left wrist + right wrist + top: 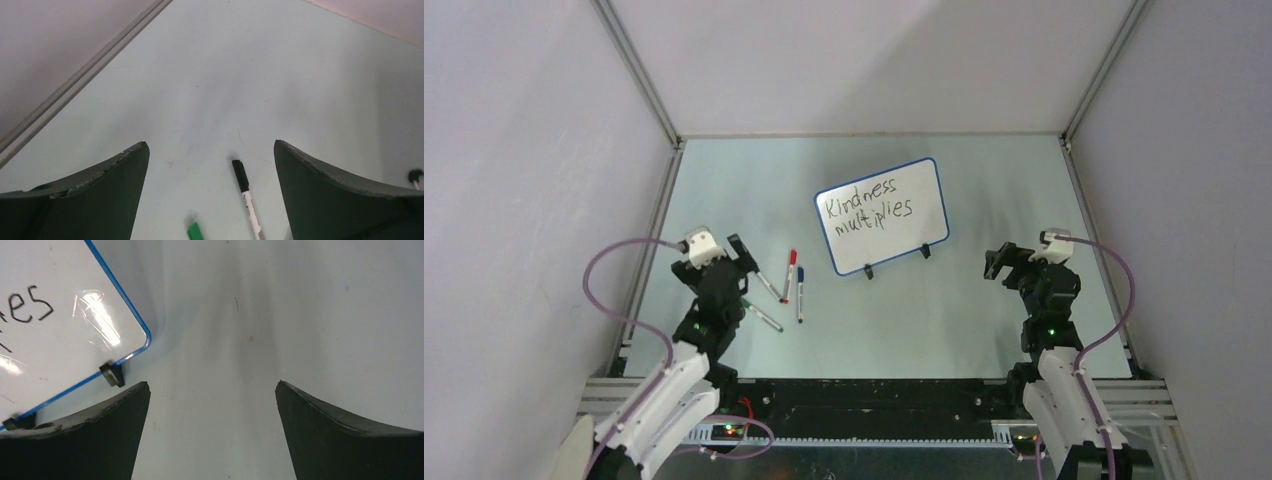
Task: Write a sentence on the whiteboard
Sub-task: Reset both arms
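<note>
The whiteboard (919,190) stands tilted on two black feet at the table's middle. The sentence (866,208) "Kindness multiplies" is on it in black, in two lines. In the right wrist view the board's lower right corner (65,355) shows, with the letters "es" (27,305) and both feet (112,374). My right gripper (997,261) is open and empty, to the right of the board and apart from it (212,385). My left gripper (744,258) is open and empty above the table at the left (211,147). A black-capped marker (245,192) lies on the table between its fingers.
Several markers lie left of the board: a red-capped one (789,275), a blue-capped one (800,293), a black-capped one (769,285) and a green one (762,315), whose green end (196,231) shows under the left gripper. Grey walls with metal rails enclose the table.
</note>
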{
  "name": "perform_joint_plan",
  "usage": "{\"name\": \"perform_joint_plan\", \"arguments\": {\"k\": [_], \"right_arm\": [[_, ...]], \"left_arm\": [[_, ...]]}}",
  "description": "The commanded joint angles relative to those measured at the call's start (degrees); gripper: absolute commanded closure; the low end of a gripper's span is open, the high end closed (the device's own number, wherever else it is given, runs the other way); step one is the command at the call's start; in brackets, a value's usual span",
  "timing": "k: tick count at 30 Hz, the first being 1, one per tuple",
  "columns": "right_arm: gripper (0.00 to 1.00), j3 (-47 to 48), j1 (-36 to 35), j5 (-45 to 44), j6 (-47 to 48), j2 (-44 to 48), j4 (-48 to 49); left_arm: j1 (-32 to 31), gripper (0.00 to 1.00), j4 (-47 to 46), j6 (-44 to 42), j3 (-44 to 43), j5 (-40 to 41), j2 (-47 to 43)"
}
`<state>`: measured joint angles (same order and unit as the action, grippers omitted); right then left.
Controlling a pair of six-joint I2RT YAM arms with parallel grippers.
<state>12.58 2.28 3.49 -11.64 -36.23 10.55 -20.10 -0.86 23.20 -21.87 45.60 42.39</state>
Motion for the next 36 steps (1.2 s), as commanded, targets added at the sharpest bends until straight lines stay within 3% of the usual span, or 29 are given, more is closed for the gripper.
{"name": "perform_joint_plan", "arguments": {"k": [1, 4, 6, 10, 13, 16, 18, 21, 25, 29, 36], "right_arm": [[0.01, -0.9, 2.5, 5.2, 5.2, -2.6, 16.3], [0.01, -3.8, 2.9, 2.4, 5.4, -6.6, 26.0], [0.01, -4.6, 2.7, 0.7, 5.1, -11.2, 30.8], [0.01, -5.3, 0.8, -2.4, 6.4, -21.0, 41.1], [0.01, -3.0, -0.4, -0.9, 8.8, -26.5, 41.0], [0.01, -2.4, -2.0, -1.9, 10.7, -30.8, 44.2], [0.01, -1.9, -3.5, -3.1, 11.3, -34.7, 46.9], [0.02, -1.7, -4.6, -7.0, 11.5, -41.6, 51.3], [0.06, -0.4, -4.1, -7.3, 10.7, -41.4, 48.3], [0.01, 0.9, -3.5, -10.0, 8.7, -41.5, 46.4], [0.01, 1.1, -3.2, -10.3, 8.4, -41.5, 46.5]], "left_arm": [[-0.2, 0.01, -26.5, -21.6, 12.8, -6.8, -10.7], [0.2, 0.03, -41.3, -29.4, 21.8, -7.7, -14.6], [1.3, 0.02, -43.1, -29.4, 22.4, -6.9, -11.7], [3.0, 0.01, -51.6, -30.8, 22.3, -4.2, 0.3], [6.8, 0.01, -61.8, -28.8, 22.4, -9.1, 10.1], [9.7, 0.01, -65.4, -28.6, 20.7, -10.9, 14.9], [12.8, 0.03, -70.1, -27.2, 21.1, -18.9, 19.1], [15.1, 0.07, -79.6, -28.3, 19.8, -23.9, 31.0], [16.9, 0.02, -66.6, -26.4, 14.4, -27.0, 29.3], [17.4, 0.01, -64.9, -25.7, 13.7, -26.8, 29.4], [17.6, 0.01, -65.0, -25.5, 13.6, -27.3, 29.7]]}}
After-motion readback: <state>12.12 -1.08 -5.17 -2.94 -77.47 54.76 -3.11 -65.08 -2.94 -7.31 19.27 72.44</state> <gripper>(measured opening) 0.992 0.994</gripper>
